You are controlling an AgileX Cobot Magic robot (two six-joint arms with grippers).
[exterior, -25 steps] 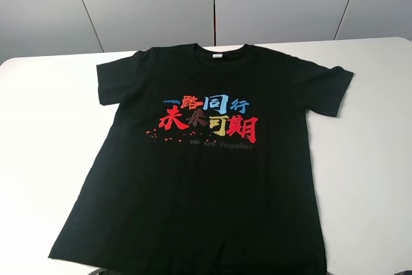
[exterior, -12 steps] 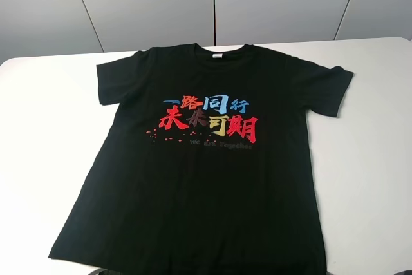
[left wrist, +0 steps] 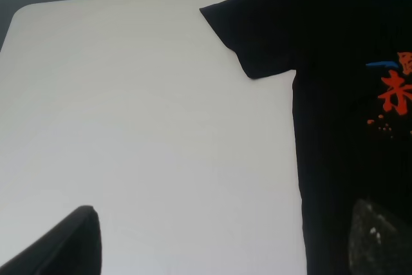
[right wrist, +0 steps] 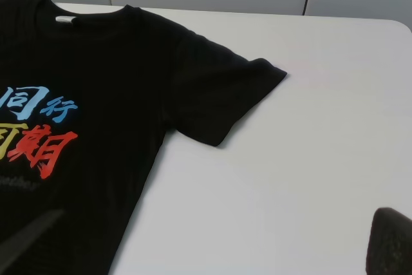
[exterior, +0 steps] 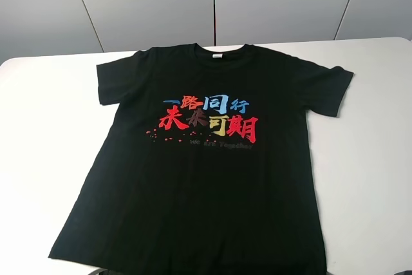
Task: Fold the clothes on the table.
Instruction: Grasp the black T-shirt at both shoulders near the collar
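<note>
Nothing has moved since a second ago. The T-shirt lies exactly as it did, and neither of my arms has come over the cloth in the high view. So the folding has not begun, and I judge the whole task is still ahead of me.

The shirt is spread flat and face up on the white table, about in the middle. Its collar and white neck label are at 12 o'clock and its hem runs off the picture at 6 o'clock. The coloured print sits across the chest. One sleeve reaches toward 10 o'clock and the other sleeve toward 2 o'clock, both lying flat with bare table beyond them.

My left gripper stands wide open with nothing between the jaws. One finger hangs over bare table and the other over the shirt's body, near the 8 o'clock side. My right gripper is spread wide and empty too, back toward 4 o'clock, looking up at the 2 o'clock sleeve.

With the cloth smooth and both jaws free, I think the sensible first move is to take a sleeve or side edge and bring it across toward the middle. The fabric is thin and lies flush on a slick top, so pinching one layer cleanly may be the hard part.
</note>
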